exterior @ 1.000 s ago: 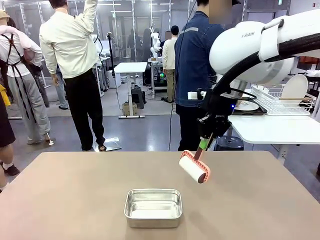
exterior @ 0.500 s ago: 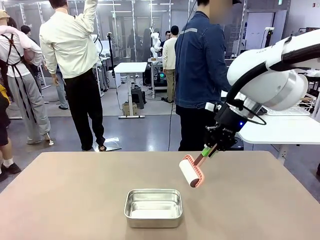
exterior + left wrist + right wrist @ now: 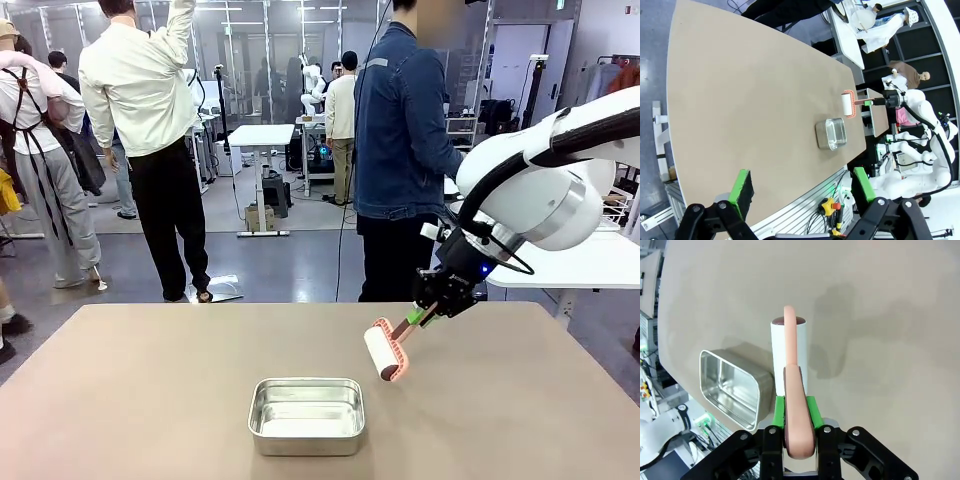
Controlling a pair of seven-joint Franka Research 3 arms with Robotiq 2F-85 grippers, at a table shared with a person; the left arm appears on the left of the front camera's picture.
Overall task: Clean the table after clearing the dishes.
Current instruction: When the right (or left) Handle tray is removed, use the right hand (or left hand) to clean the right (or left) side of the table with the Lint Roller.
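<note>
Two grippers: the right gripper (image 3: 425,311) clamps the pink handle of a lint roller (image 3: 384,353) tilted over the beige table (image 3: 140,400), near a steel pan (image 3: 306,414); the left gripper (image 3: 802,187) hangs with jaws spread above the table's edge. People (image 3: 140,130) stand in the room beyond.

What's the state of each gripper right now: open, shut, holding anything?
Left gripper: open, holding nothing.
Right gripper: shut on the lint roller, gripping its pink handle.
</note>
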